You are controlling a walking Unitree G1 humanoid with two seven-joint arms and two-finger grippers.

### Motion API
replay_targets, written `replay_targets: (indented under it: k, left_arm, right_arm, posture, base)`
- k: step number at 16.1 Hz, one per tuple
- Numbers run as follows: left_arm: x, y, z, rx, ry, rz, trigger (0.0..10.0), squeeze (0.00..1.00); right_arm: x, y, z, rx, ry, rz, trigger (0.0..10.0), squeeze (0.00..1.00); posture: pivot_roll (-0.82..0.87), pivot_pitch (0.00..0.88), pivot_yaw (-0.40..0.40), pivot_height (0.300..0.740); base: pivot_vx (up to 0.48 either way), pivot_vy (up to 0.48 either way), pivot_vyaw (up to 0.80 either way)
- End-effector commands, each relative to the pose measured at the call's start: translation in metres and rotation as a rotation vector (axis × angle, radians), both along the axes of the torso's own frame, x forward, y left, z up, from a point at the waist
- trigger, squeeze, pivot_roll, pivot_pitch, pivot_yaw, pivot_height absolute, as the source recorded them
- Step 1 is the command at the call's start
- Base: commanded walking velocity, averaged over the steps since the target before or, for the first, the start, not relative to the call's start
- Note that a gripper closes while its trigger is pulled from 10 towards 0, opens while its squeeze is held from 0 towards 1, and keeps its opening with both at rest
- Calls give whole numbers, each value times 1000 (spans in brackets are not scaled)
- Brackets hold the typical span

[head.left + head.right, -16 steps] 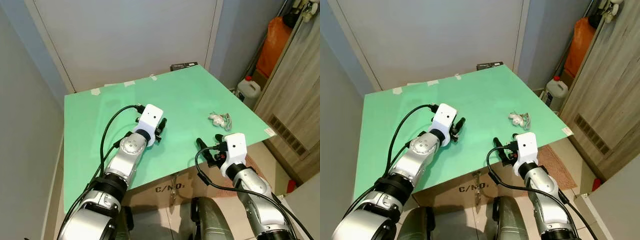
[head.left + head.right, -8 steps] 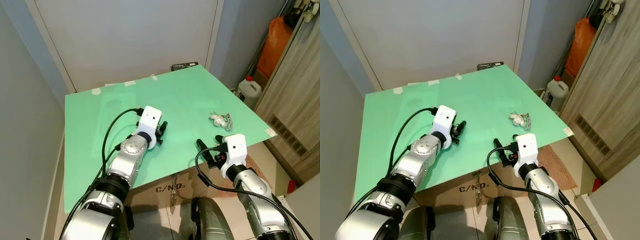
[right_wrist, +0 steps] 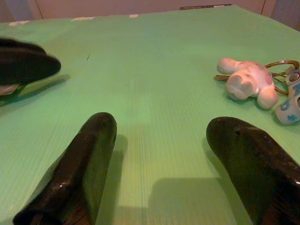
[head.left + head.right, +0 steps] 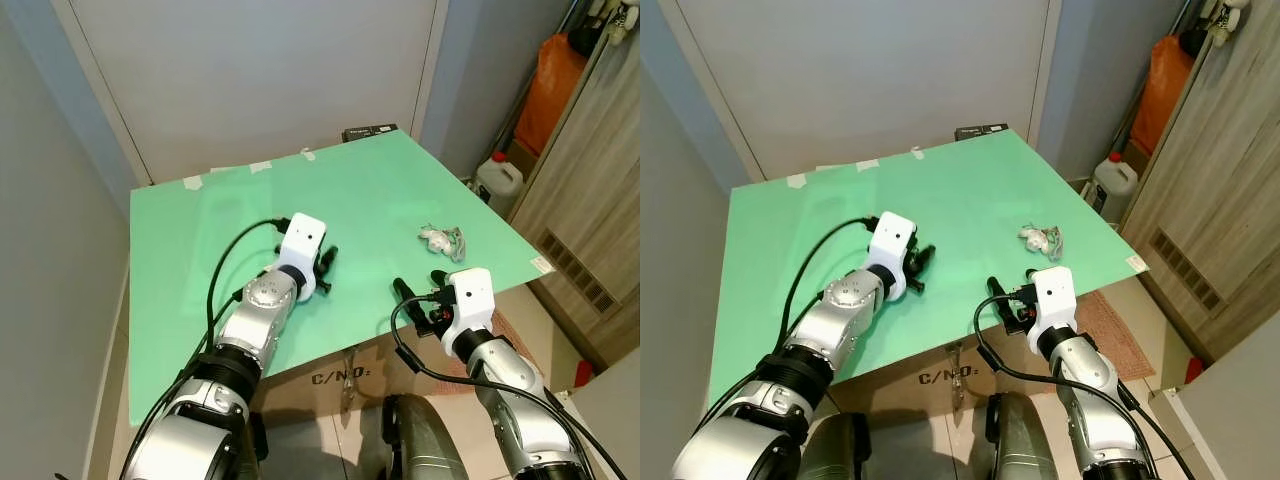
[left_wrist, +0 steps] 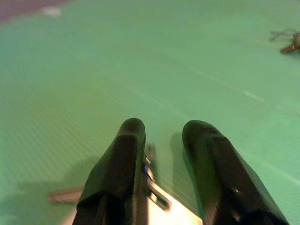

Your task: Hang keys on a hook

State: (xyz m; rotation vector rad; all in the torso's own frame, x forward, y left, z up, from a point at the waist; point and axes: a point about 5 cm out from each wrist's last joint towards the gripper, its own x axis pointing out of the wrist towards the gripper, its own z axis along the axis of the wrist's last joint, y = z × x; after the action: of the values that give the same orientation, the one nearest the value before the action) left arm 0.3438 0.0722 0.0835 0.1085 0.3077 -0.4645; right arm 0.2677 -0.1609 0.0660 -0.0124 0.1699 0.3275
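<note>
A bunch of keys with a white plush charm lies on the green table, near its right edge. My right gripper hovers open at the table's front edge, a short way in front of the keys, with nothing between its fingers. In the right wrist view the keys lie ahead, beyond the right finger. My left gripper is low over the middle of the table, open by a narrow gap and holding nothing. In the left wrist view the keys are small and far off.
A cardboard box stands under the table's front edge. A black flat object lies at the table's far corner. To the right are a white jug, an orange bag and a wooden cabinet. Walls close the back and left.
My left gripper has shifted slightly toward the front of the table and its wrist has turned a little. The right arm and the keys have stayed put.
</note>
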Motion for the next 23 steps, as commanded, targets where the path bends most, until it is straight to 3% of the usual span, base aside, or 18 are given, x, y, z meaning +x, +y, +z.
replay_targets:
  k: [1, 5, 9, 14, 16, 17, 18, 19, 20, 22, 23]
  left_arm:
    - [2, 1, 1, -25, 34, 0, 0, 0]
    - [4, 1, 2, -18, 21, -6, 0, 0]
    - [8, -4, 30, 44, -192, -79, 0, 0]
    - [7, -6, 45, 9, -268, -106, 0, 0]
    - [8, -6, 46, 99, -304, -114, 0, 0]
    - [8, -8, 45, 184, -320, -125, 10000, 0]
    - [8, -8, 45, 184, -320, -125, 10000, 0]
    - [2, -21, 48, 330, -396, -242, 10000, 0]
    - [-4, -38, 52, 388, -444, -332, 10000, 0]
    - [0, -38, 53, 341, -406, -280, 10000, 0]
    - [3, -31, 49, 295, -355, -217, 10000, 0]
  right_arm:
    - [0, -1, 4, 0, -15, -2, 10000, 0]
    - [1, -1, 5, 0, -17, -4, 10000, 0]
    - [1, 0, 5, 2, -17, -4, 10000, 0]
    - [3, 2, 5, 8, -18, -2, 10000, 0]
    - [4, 3, 5, 9, -17, 0, 10000, 0]
    - [4, 3, 5, 9, -16, 0, 10000, 0]
    - [4, 3, 5, 9, -16, 0, 10000, 0]
    - [4, 3, 4, 11, -14, -1, 10000, 0]
    - [4, 4, 4, 10, -12, 0, 10000, 0]
    - [5, 4, 4, 10, -13, 1, 10000, 0]
    - [5, 4, 4, 10, -14, 1, 10000, 0]
  posture:
    - [-107, 0, 44, 596]
    - [-108, 0, 44, 596]
    - [-105, 0, 45, 596]
    - [-97, 0, 46, 596]
    - [-94, 0, 45, 596]
    - [-94, 0, 45, 596]
    - [-94, 0, 45, 596]
    - [-85, 0, 42, 596]
    - [-88, 0, 44, 596]
    - [-91, 0, 44, 596]
    - [-92, 0, 45, 596]
  base:
    - [0, 0, 0]
    - [0, 0, 0]
    - [0, 0, 0]
    - [0, 0, 0]
    - [0, 0, 0]
    - [0, 0, 0]
    - [0, 0, 0]
    - [0, 0, 0]
    - [0, 0, 0]
    - [0, 0, 0]
    - [0, 0, 0]
